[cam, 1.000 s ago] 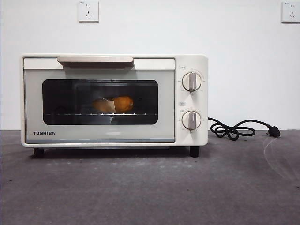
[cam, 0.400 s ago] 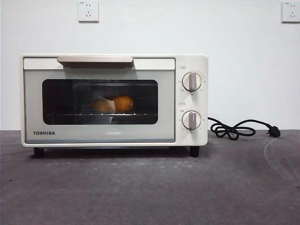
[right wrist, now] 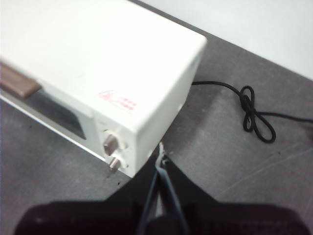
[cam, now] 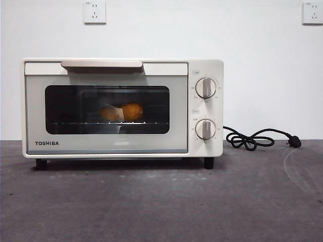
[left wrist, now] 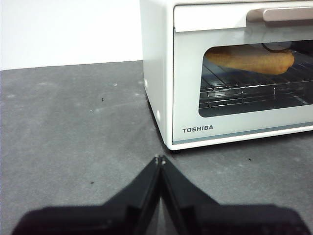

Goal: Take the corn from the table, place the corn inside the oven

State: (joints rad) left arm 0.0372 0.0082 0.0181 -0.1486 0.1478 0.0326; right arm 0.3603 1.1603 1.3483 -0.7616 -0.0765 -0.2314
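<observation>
Item: glossy yellow-orange corn cob (cam: 122,112) on rack inside closed cream-white TOSHIBA oven (cam: 202,146), centre-left of frame; left gripper (left wrist: 160,159) and right gripper (right wrist: 162,157) closed, empty; risk: cob rolling if oven jolted.

Front view: low, near tabletop (cam: 161,201) level, facing the oven (cam: 122,108) door squarely, wall behind. Left wrist view: low over the tabletop, close to the oven's door-side corner, looking obliquely through the glass. Right wrist view: raised, looking down on the oven's top, knobs (right wrist: 111,152) and cord (right wrist: 252,110). All three share the oven.
</observation>
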